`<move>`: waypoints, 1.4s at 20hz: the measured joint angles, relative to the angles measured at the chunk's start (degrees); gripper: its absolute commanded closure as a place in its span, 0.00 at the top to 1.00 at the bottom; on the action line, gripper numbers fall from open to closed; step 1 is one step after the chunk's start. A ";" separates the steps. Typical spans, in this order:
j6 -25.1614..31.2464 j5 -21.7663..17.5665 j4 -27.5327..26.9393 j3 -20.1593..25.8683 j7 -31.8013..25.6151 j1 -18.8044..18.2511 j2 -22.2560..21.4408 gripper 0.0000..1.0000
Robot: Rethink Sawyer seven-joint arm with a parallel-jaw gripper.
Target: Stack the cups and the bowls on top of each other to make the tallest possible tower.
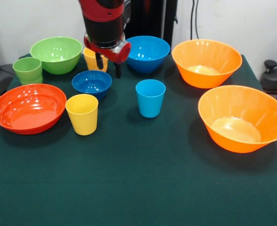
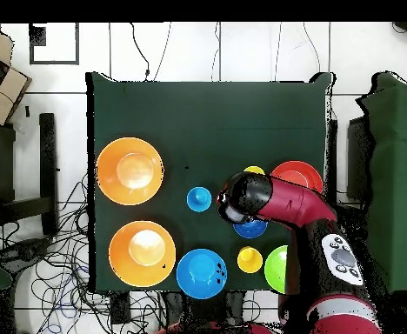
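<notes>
Cups: five, all upright and open end up on the table (image 1: 143, 188), only the two green ones stacked.
Front yellow cup (image 1: 82, 114): stands just beside the red-orange bowl (image 1: 29, 108), near the front rim of the small dark blue bowl (image 1: 92, 83).
Rear yellow cup (image 1: 92, 59): partly hidden behind the arm (image 1: 104, 23), between the green bowl (image 1: 56, 54) and the medium light blue bowl (image 1: 148, 53).
Light blue cup (image 1: 150, 98): stands alone mid-table, apart from the bowls around it; seen from overhead at (image 2: 199, 199).
Green cups (image 1: 28, 70): at the table edge, just beside the green bowl and behind the red-orange bowl.
Bowls: six, all upright, each resting directly on the table, none nested.
Large orange bowls: one nearer the camera in the front view (image 1: 242, 117), one farther back (image 1: 206, 62); set side by side, well apart from the cup group.
Tower: not built; every piece but the green cups stands singly.
Pincer (image 1: 108, 66): hangs above the table between the light blue cup and the small dark blue bowl, on the near side of the bowl. Two dark fingers (image 1: 99, 61) point down with a gap between them; released, nothing held.
Overhead check: arm covers part of the small dark blue bowl (image 2: 250, 230).
</notes>
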 measured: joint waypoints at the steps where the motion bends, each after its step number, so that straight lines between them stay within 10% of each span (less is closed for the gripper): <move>1: -0.27 -0.30 0.00 0.00 0.00 -0.17 0.11 1.00; 28: -6.88 -3.00 1.43 0.14 0.00 -1.25 5.66 1.00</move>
